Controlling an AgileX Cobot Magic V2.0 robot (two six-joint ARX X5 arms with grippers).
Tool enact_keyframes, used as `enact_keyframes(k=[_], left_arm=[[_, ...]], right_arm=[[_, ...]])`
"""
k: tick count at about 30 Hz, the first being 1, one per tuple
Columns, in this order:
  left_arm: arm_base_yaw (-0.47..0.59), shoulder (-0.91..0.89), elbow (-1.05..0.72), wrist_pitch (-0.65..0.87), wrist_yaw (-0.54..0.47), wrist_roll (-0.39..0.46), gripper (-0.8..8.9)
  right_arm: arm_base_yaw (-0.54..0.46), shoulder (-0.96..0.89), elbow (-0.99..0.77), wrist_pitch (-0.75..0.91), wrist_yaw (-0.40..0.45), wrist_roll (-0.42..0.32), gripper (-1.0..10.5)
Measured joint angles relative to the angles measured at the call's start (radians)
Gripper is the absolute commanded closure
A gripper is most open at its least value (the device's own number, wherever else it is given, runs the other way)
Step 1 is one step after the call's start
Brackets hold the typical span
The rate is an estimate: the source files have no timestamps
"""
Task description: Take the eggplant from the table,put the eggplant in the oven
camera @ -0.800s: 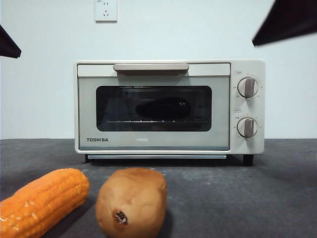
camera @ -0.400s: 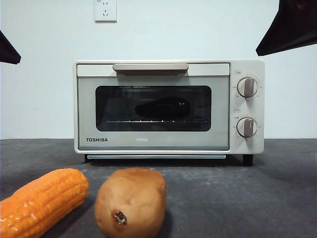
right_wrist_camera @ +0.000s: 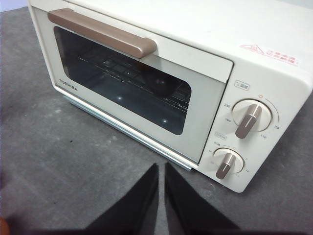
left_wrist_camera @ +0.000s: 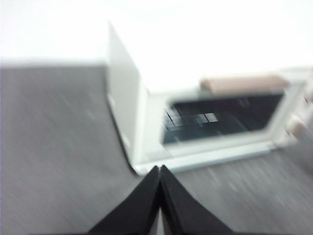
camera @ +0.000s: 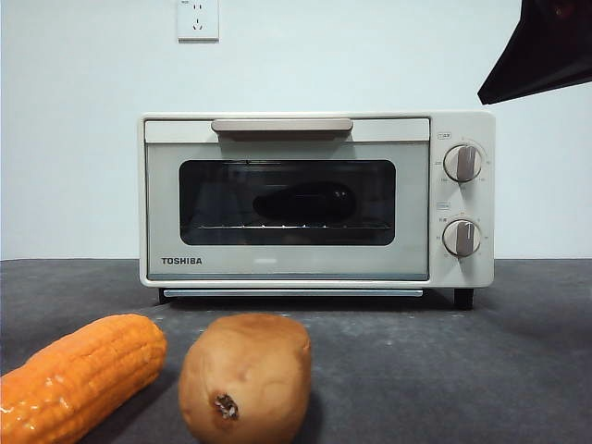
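Oven (camera: 287, 268): cream-white body, dark glass window, beige bar handle (camera: 282, 125), two beige-grey knobs (camera: 462, 163), black lettering under the window. Inside the oven, eggplant (camera: 303, 203): near-black, glossy. Bench (camera: 444, 370): dark grey, faintly mottled. In front of the oven, corn cob (camera: 79, 375): bright orange, rows of kernels; potato (camera: 245, 377): brown, one dark spot. Wall behind the oven: white.

Eggplant (camera: 303, 203) lies inside the shut oven (camera: 287, 268).
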Motion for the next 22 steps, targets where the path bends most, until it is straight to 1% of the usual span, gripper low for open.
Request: enact_keyframes(k=[4,7,10,14,22], left_arm=[[0.124,-0.119,-0.09,0.081,-0.002,0.071,8.1],[0.204,-0.196,-0.184,0.139,-0.002,0.105,8.1],[0.246,-0.272,-0.246,0.154,-0.002,0.114,8.1],[0.278,-0.349,-0.312,0.166,-0.002,0.124,8.1],[0.349,-0.346,-0.388,0.167,-0.001,0.127,8.1]], right_arm=[[0.0,0.0,0.0,0.0,0.0,0.0,9.4],[0.0,0.0,0.0,0.0,0.0,0.0,9.4],[0.0,0.0,0.0,0.0,0.0,0.0,9.4],[0.0,0.0,0.0,0.0,0.0,0.0,9.4],[0.0,0.0,0.0,0.0,0.0,0.0,9.4]])
